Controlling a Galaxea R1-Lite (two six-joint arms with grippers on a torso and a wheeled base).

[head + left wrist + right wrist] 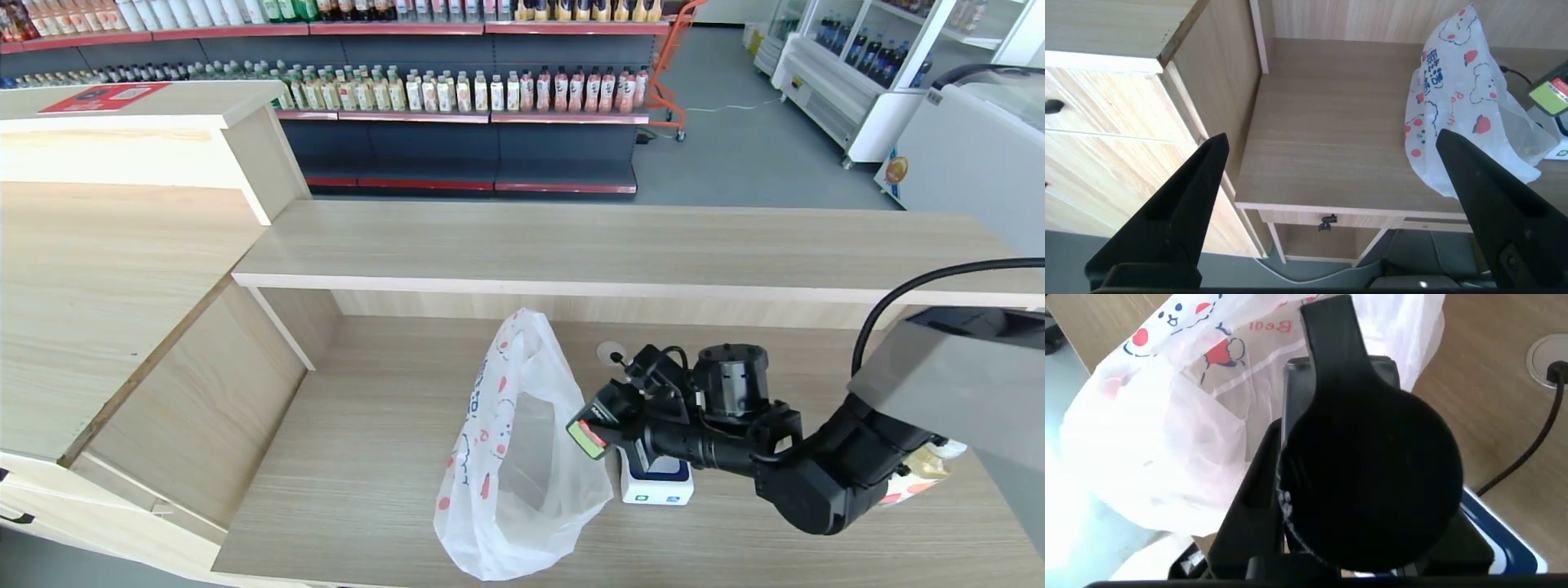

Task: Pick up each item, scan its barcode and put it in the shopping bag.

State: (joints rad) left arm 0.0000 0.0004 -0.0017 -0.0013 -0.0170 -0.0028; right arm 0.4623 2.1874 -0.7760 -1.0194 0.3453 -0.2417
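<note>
A white plastic shopping bag (510,465) with red prints stands on the lower counter, its mouth facing up. Just right of it my right gripper (594,426) is shut on a dark item with a green and red end (586,438), held well below the bag's upper edge. Below it sits the white and blue scanner (658,483). In the right wrist view the bag (1167,416) lies under one black finger (1327,351). In the left wrist view my left gripper (1331,212) is open and holds nothing, off the counter's front left corner, and the bag (1458,106) is farther off.
A pale packet (921,478) lies at the counter's right end, partly hidden by my right arm. A raised wooden ledge (620,245) runs behind the counter and a side wall (204,408) closes its left. A cable runs from a round port (611,353).
</note>
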